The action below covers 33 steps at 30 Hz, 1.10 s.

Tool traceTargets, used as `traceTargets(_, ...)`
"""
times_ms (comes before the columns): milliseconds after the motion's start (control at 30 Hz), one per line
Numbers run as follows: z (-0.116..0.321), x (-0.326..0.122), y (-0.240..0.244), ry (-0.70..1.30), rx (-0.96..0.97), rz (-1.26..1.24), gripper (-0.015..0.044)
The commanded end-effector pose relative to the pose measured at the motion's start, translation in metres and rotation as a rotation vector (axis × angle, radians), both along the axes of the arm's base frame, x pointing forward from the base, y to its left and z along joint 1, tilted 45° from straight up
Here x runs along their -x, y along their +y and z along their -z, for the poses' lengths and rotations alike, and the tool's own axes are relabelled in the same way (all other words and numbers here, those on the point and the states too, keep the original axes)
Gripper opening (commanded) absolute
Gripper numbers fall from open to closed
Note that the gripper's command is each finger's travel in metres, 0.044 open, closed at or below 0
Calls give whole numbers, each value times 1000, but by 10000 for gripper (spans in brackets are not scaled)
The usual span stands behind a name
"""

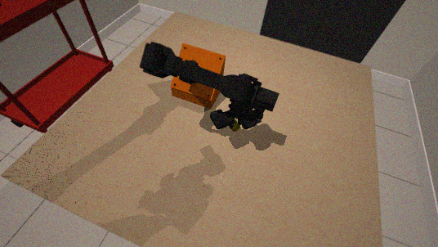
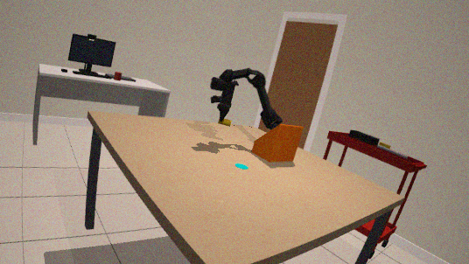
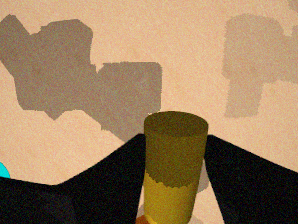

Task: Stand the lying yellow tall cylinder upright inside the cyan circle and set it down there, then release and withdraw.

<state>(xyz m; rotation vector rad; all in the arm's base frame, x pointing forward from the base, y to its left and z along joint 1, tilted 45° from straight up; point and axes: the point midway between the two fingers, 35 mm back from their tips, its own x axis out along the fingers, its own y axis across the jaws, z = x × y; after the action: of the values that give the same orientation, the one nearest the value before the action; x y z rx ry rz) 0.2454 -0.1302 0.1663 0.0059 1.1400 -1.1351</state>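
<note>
The yellow tall cylinder [image 1: 235, 126] [image 2: 226, 122] [image 3: 172, 160] is held between the fingers, clear of the table, lying roughly level rather than upright. In the wrist view its near end face shows between the two black fingers. My gripper [image 1: 234, 123] [image 2: 222, 121] [image 3: 174, 142] is shut on it and points down. The cyan circle [image 2: 241, 166] [image 3: 3, 171] lies flat on the table, at the left edge of the wrist view. The arm hides it in the top view. In the exterior view it is nearer that camera than the gripper.
An orange block [image 1: 204, 57] [image 2: 277, 144] with a sloping face stands on the table [image 1: 319, 163] [image 2: 210, 197], close to the arm and beneath its middle links in the top view. A red cart [image 1: 69, 82] [image 2: 376, 150] stands beyond the table's edge. Shadows of the arm fall across the tabletop.
</note>
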Motion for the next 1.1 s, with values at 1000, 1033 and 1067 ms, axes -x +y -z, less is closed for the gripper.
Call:
traceTargets(1000, 35, -58, 55, 343, -41, -394, 105)
traceTargets(1033, 37, -60, 57, 354, -42, -407, 105)
traceTargets(1067, 38, -61, 59, 366, -43, -420, 105)
